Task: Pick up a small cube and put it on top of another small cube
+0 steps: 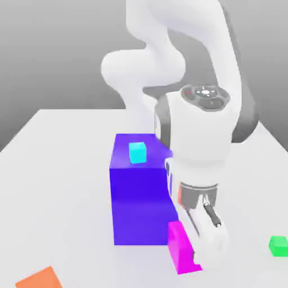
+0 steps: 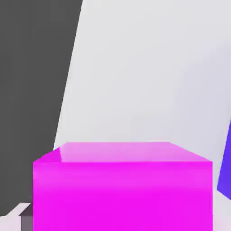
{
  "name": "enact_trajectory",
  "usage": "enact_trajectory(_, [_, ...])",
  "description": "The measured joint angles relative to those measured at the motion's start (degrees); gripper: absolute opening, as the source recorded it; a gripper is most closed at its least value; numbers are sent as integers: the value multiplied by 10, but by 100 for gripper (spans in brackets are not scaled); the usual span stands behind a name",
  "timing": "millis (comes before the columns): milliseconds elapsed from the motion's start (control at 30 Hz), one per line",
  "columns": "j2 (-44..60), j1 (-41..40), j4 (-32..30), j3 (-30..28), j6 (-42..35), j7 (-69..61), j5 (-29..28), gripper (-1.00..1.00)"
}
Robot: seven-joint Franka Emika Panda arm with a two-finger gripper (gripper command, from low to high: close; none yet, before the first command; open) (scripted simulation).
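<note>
Low over the table (image 1: 62, 146), the gripper (image 1: 198, 247) stands right against the magenta block (image 1: 182, 247), which rests on the tabletop just in front of the big blue-violet block's (image 1: 138, 202) lower corner, toward the exterior view's right. One white finger (image 1: 212, 239) shows beside the magenta block on the exterior view's right; whether the jaws are spread or pressed on the magenta block cannot be told. In the hand view the magenta block (image 2: 122, 189) sits very close, with a sliver of the blue-violet block (image 2: 225, 167) at the edge.

No bin, tray or other container appears; the only thing bearing another is the blue-violet block, with one tiny cyan cube (image 1: 137, 152) on its top face.

Counted: one magenta block, one cyan cube, one tiny green cube (image 1: 278, 245) well apart on the table toward the exterior view's right, one large blue-violet block, and one flat orange piece (image 1: 40, 279) at the near edge on the exterior view's left.
</note>
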Motion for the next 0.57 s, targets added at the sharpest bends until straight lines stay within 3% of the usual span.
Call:
enact_trajectory(200, [53, 115, 15, 57, 43, 120, -47, -100])
enact_trajectory(233, [73, 125, 18, 55, 60, 129, -54, 100])
enact_trajectory(433, [84, 130, 20, 54, 68, 134, -57, 100])
enact_trajectory(567, [29, 128, 18, 64, 16, 124, -41, 100])
